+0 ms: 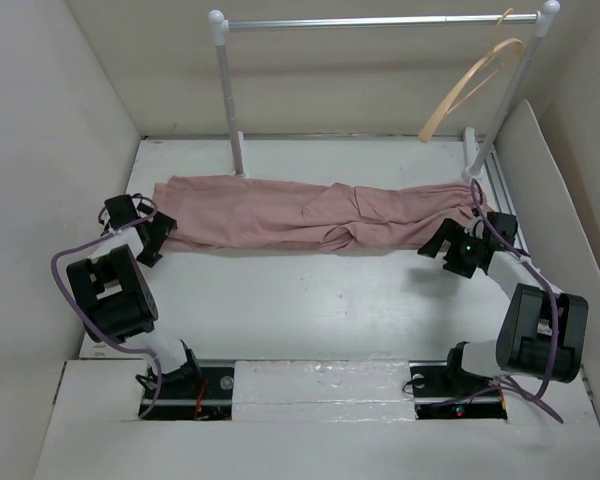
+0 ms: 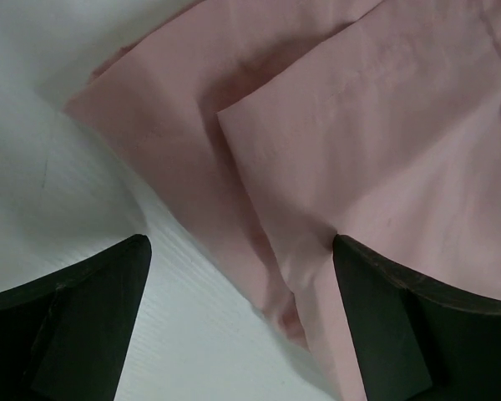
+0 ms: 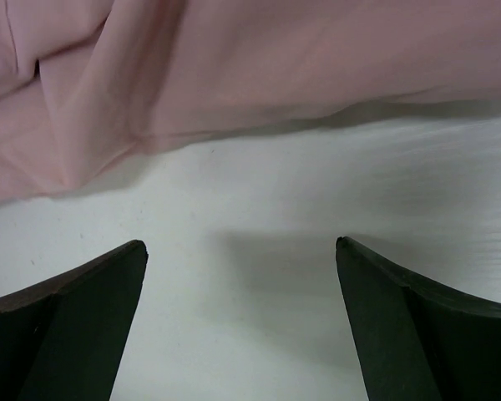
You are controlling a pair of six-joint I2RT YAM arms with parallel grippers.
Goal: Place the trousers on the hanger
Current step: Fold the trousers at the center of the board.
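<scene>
The dusty-pink trousers (image 1: 320,212) lie stretched left to right across the far half of the table, wrinkled in the middle. The light-tan wooden hanger (image 1: 475,80) hangs tilted from the right end of the rail. My left gripper (image 1: 158,238) is open at the trousers' left end; in the left wrist view (image 2: 240,242) the fabric edge (image 2: 334,159) lies between the fingers, the right one touching cloth. My right gripper (image 1: 438,243) is open at the trousers' right end; in the right wrist view (image 3: 240,244) only bare table lies between the fingers, with fabric (image 3: 234,67) just beyond.
A silver-and-white clothes rail (image 1: 380,21) stands at the back on two white posts (image 1: 228,95). White walls enclose the table (image 1: 310,300) on the left, back and right. Two separate black plates with the arm bases lie along the near edge.
</scene>
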